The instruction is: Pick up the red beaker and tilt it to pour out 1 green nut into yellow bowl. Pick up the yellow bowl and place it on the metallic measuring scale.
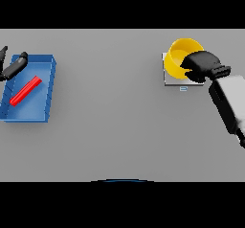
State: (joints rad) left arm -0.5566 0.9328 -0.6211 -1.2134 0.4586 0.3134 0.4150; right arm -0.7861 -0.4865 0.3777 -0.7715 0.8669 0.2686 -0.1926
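The yellow bowl [179, 57] sits over the metallic measuring scale [166, 79] at the far right; whether it rests on the plate or hangs just above it I cannot tell. My right hand [202, 65] is at the bowl's right rim, its fingers curled round the edge. The red beaker [26, 91] lies on its side inside a blue tray [45, 102] at the far left. My left hand [11, 67] shows at the left edge over the tray's far corner, fingers relaxed and holding nothing. No green nut is visible.
The blue tray has raised walls and stands near the table's left edge. The scale has a small display tab [183, 88] on its near side. A wide stretch of grey table lies between tray and scale.
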